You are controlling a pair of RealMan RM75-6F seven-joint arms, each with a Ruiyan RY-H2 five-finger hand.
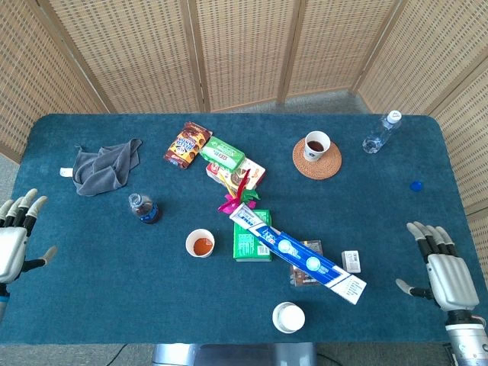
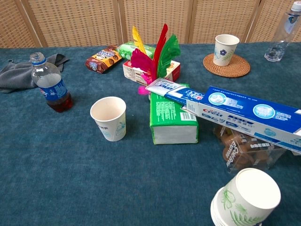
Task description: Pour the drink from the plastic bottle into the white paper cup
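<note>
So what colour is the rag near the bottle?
The rag is dark grey, clearest in the head view.

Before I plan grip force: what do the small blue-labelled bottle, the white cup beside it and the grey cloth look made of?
The small blue-labelled bottle: clear, glossy thin plastic, since the dark drink shows through.
The white cup: matte paper, with a rolled rim and printed side.
The grey cloth: soft fabric, probably microfibre, lying crumpled in folds.

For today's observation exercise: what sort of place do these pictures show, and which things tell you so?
Probably a staged robot test area indoors, not a home. A table covered in blue cloth stands inside woven screens, assorted groceries such as a toothpaste box lie scattered, and a left robot hand hangs at the edge.
</note>
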